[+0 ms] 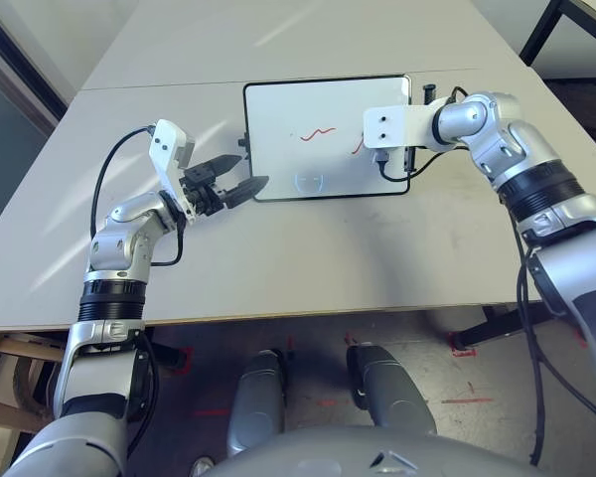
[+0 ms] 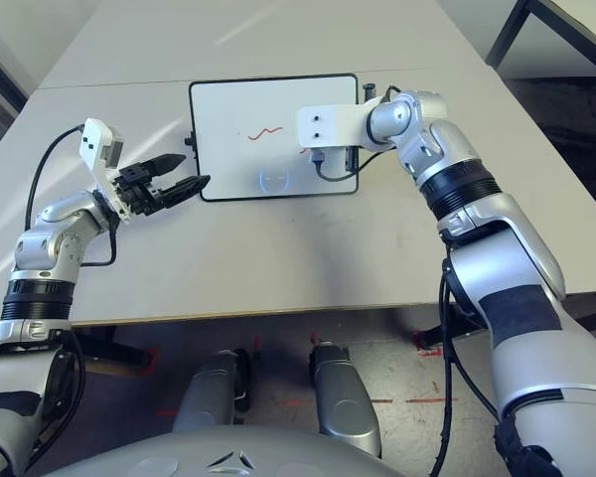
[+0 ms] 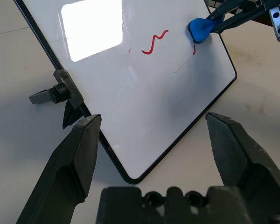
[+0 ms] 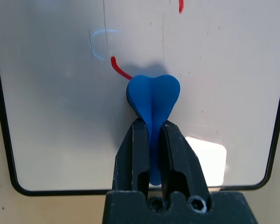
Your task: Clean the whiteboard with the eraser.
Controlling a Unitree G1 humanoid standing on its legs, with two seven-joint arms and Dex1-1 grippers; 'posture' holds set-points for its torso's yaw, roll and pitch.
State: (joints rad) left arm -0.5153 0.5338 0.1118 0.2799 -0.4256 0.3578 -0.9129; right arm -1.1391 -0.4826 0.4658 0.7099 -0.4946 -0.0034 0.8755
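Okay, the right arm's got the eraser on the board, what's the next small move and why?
Probably sweep the eraser across the short red stroke next to it. The right gripper is shut on the eraser, whose tip sits at that mark's end on the whiteboard; a red squiggle remains mid-board. The left gripper is open by the board's left edge.

Whiteboard (image 1: 308, 119), upper centre of the head view: white face, thin black frame, small black side knobs. On it, red squiggles (image 1: 316, 132) and a faint blue round reflection (image 1: 310, 182) near the lower edge.

Eraser (image 4: 152, 100), centre of my right wrist view: bright blue, unpatterned, pinched between my black fingers (image 4: 135, 154); a red stroke runs off to its upper left.

My left gripper (image 1: 235, 177), left of centre in the head view: black fingers, white wrist housing, silver forearm.

Table (image 1: 308, 258): plain pale beige-grey, streaked with lighter sun patches at upper left.
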